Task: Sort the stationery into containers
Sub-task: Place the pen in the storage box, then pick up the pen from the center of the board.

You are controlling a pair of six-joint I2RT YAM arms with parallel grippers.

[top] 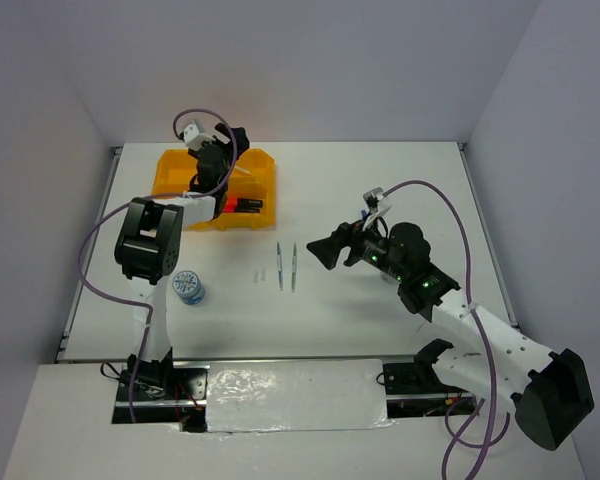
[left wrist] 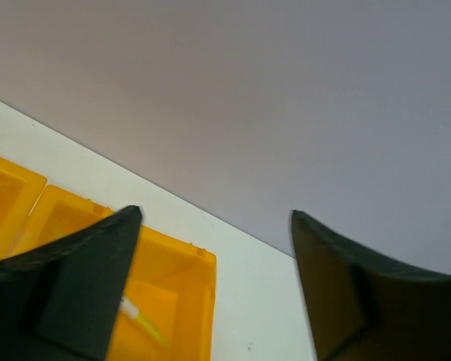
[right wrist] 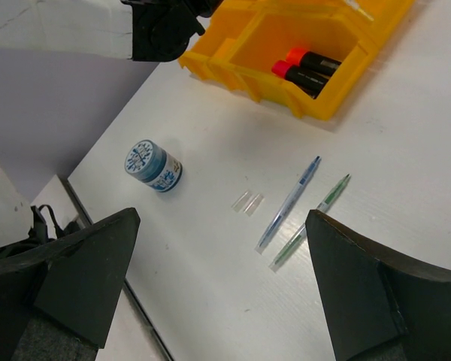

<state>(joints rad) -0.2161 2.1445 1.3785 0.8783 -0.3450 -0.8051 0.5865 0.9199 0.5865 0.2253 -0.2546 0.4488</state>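
The orange-yellow tray [top: 170,172] stands at the back left. My left gripper [top: 215,150] hangs open over its far part, with nothing between the fingers [left wrist: 98,263]. Below it a pale stick with a yellow end [left wrist: 139,320] lies in a tray compartment [left wrist: 173,271]. Two red-capped black markers [top: 242,205] lie in the near right compartment [right wrist: 316,105]. On the table, a blue pen [right wrist: 289,203] and a green pen [right wrist: 312,222] lie side by side. My right gripper [top: 320,252] hovers open just right of the pens [top: 287,266], holding nothing [right wrist: 222,218].
Two small clear pieces [right wrist: 248,201] lie left of the pens. A round blue-and-white roll [top: 188,287] stands near the left arm's base [right wrist: 153,166]. The white walls close in behind and beside the table.
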